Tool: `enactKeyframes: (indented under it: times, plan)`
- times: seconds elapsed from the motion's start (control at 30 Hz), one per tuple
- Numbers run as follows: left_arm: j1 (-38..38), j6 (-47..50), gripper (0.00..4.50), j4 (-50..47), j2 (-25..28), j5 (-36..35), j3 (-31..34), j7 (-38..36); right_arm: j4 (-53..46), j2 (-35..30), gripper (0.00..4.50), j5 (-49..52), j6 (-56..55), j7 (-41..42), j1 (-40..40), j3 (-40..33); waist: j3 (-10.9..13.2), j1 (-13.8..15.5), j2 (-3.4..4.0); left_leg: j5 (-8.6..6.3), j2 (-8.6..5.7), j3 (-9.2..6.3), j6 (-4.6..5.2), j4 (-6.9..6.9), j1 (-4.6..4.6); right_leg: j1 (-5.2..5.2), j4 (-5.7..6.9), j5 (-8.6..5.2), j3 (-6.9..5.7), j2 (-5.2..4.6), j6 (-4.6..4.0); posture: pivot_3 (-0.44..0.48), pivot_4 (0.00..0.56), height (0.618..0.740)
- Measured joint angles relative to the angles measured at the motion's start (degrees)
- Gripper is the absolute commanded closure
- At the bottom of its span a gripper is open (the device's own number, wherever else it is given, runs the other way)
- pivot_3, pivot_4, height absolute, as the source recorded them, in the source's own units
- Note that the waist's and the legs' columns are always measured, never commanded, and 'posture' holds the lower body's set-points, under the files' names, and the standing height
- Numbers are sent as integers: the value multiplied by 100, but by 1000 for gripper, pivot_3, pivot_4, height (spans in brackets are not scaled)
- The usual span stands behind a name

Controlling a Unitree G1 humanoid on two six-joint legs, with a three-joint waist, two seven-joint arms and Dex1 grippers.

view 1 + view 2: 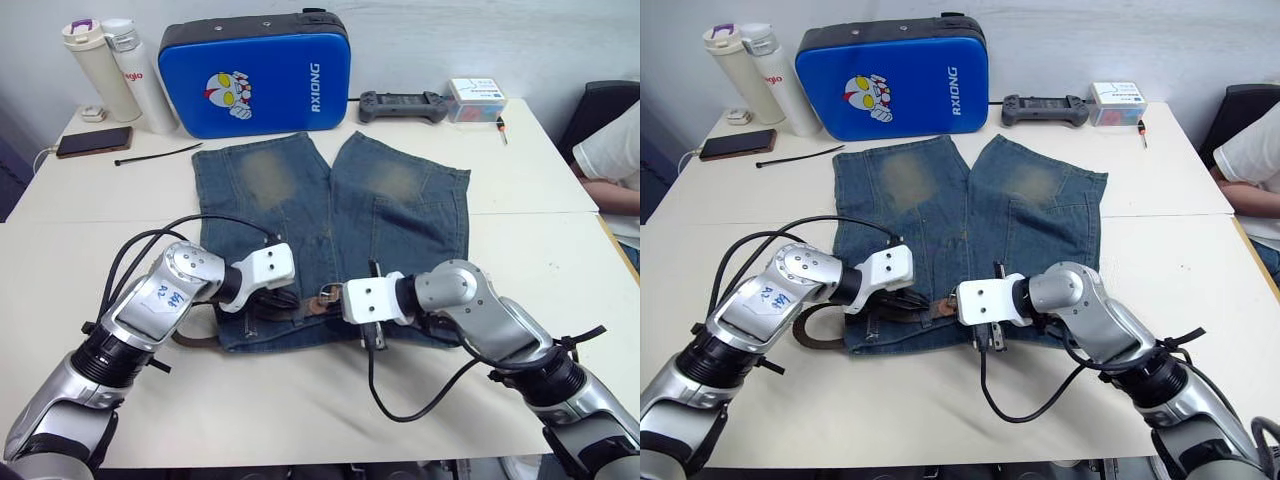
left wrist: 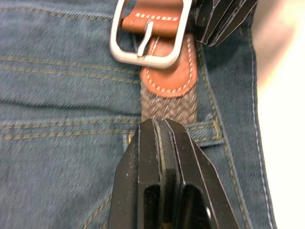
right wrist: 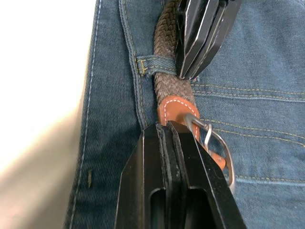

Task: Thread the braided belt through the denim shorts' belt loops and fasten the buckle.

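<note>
Both pincers meet at the shorts' [image 1: 330,230] waistband: the left pincer [image 2: 164,131] clenched on the braided belt [image 2: 167,102] just below its tan tip, the right pincer [image 3: 167,131] closed against the tan tip beside the buckle [image 2: 150,33]. The prong is not through the tip, so the buckle is still unfastened; pulling away unevenly could drag the tip out of place or bunch the denim. A belt loop [image 3: 155,64] holds the braid. Arms hide most of the waistband on the desk [image 1: 300,400], so other loops cannot be checked.
</note>
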Motion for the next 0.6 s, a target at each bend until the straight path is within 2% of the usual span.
enactKeyframes:
  times: [0.1,0.37,0.6]
  plan:
    - [0,46,4500,-30,1,-9,3,2,192,36,1752,-134,-217,-63,0,63,0,0,0,0,0,0,0,1,0,0,0,0,0,0,0,0,150,740]
    - [0,91,4500,-111,4,-23,6,6,224,99,1752,-123,-217,-56,-6,61,0,-5,0,0,0,0,-1,1,1,0,0,0,0,0,0,0,150,740]
    - [2,100,4500,-111,3,-26,6,22,-51,210,1752,443,473,124,-137,-266,0,-5,0,0,0,0,-1,1,0,0,1,0,0,0,0,0,150,740]
